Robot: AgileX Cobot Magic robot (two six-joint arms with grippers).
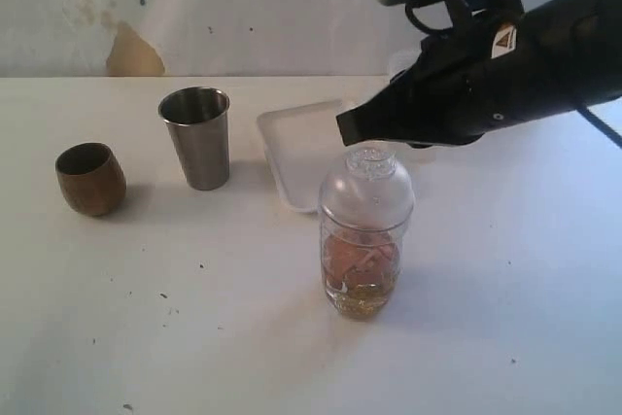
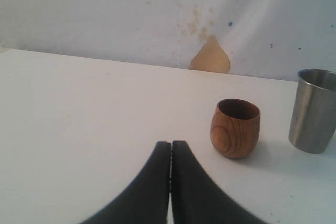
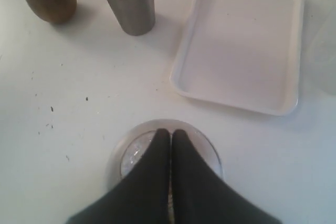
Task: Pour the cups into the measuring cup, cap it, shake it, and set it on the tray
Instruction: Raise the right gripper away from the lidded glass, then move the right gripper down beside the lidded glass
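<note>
Status: pouring looks done, capping looks about finished.

- Wooden cup [image 1: 90, 178] and tumbler [image 1: 196, 136] stand upright on the desk [image 1: 194, 318], well apart from the action. The left wrist view shows no liquid in the wooden cup; can't see inside the tumbler.
- Measuring cup [image 1: 362, 274] stands on the desk just in front of the tray [image 1: 292, 138], not on it. There's amber liquid in its lower part. The cap [image 1: 366, 190] sits on top and looks level.
- Right pincer [image 3: 170, 132]: closed, fingers pressed together, holding nothing. Its tips are right over the cap, by the neck. Could be pressing it home, but I can't tell whether it touches.
- Left pincer [image 2: 170, 144]: closed and empty, well above bare desk beside the wooden cup. Not involved.
- Tray is bare.

My read: we're at the tail of "cap it"; shake comes next.

The next move needs:
- the right pincer backed off and opened wide enough for the cup wall
- a side approach, closing on the body below the cap seam, since clear plastic is likely slippery
- cap seating confirmed before any shake; a loose dome means spilled liquid
- lift, shake, then a short carry back onto the tray
</note>
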